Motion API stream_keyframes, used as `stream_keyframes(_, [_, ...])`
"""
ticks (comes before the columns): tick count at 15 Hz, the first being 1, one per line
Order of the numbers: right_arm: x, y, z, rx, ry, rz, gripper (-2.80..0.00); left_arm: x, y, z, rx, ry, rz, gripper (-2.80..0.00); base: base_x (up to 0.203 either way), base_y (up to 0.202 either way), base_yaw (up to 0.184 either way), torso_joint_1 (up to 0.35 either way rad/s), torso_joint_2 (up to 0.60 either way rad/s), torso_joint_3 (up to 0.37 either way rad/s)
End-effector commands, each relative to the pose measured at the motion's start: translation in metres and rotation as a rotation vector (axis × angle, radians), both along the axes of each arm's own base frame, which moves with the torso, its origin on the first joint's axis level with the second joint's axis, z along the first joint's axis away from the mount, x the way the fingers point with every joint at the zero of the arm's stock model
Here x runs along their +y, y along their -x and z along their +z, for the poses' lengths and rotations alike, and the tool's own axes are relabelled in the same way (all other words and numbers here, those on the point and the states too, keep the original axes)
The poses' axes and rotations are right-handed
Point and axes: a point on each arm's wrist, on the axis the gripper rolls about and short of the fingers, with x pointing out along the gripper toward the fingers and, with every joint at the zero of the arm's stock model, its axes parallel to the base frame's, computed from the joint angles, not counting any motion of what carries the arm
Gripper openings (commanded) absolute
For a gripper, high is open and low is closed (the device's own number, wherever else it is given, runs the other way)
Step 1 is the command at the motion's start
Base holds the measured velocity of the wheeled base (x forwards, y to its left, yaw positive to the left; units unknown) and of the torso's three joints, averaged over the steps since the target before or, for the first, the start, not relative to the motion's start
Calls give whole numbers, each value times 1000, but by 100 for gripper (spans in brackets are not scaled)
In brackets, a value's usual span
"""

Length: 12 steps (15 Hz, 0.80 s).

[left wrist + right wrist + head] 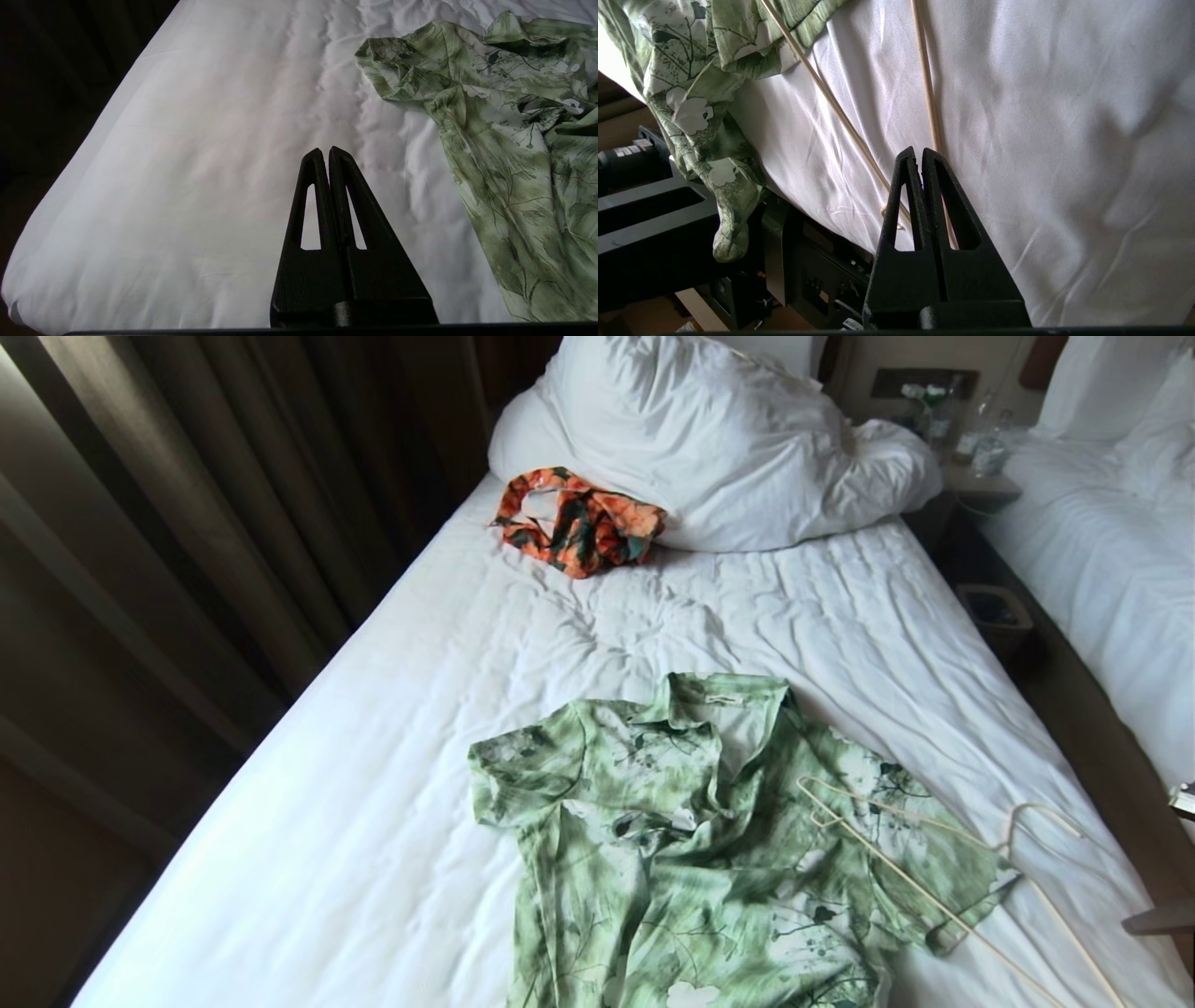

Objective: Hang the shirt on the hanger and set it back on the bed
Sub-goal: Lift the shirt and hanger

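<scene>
We see the shirt (709,840) lying face up on the bed (392,728), collar toward the pillow (709,439) at 12 o'clock and its hem running off the near edge at 6 o'clock. The hanger (934,887) rests at the shirt's 3 o'clock side, partly on the sleeve and partly on the bare sheet, its hook (1036,821) pointing toward 2 o'clock and its long wires slanting down toward 5 o'clock, off the near corner of the mattress.

That slant is what matters to us. In the right wrist view the right tool (920,154) sits just above the hanger's two wires (924,84), which run away from its tips toward 12 o'clock and spread slightly; its fingers are pressed together with nothing between them. We judge the right arm is clearly the nearer one to the hanger, angled down over the bed's near corner, and it would need to part its fingers before any wire could be taken.

The left tool (325,154) is likewise closed and empty, over bare sheet with the shirt at its 2 o'clock, well apart. Only the right arm shows in the head view, at its right edge.

An orange floral garment (579,523) lies by the pillow.
</scene>
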Motion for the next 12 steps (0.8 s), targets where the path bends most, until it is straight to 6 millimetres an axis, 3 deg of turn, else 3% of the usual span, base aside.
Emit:
stream_keyframes(1, [-4,-2,-16,10,-45,10,0,0,0,0,-2,0,1,-280,0,0,0,0,0,0])
stream_keyframes(8, [6,-12,-36,-104,-217,45,0,0,0,0,-2,0,1,-280,0,0,0,0,0,0])
stream_keyframes(12, [16,-10,-51,-153,-226,149,0,0,0,0,-2,0,1,-280,0,0,0,0,0,0])
